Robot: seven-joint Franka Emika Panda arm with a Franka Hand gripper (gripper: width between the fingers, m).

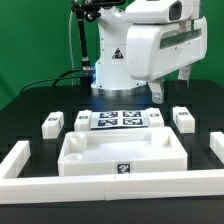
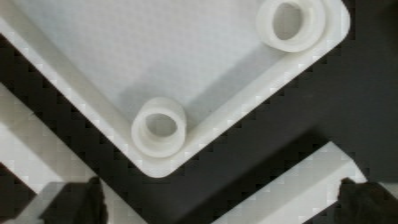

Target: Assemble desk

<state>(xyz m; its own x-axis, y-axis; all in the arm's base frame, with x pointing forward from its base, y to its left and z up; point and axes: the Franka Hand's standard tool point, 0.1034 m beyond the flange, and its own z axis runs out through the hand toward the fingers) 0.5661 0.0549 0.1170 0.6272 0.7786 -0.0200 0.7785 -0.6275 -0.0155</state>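
Hanging from the arm (image 1: 150, 45) at the upper right of the exterior frame, the pincer (image 2: 214, 200) was open, fingertips (image 2: 71, 200) spread wide, holding nothing. The desk top (image 1: 100, 152) lay rim-up on the black counter (image 1: 30, 105) at lower centre; four legs (image 1: 52, 122) flanked the marker board (image 1: 119, 119) behind it, two on each side.

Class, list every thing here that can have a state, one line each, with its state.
desk top: lying flat on the table, sockets empty
legs: loose on the table, none fitted
tool: open, holding nothing
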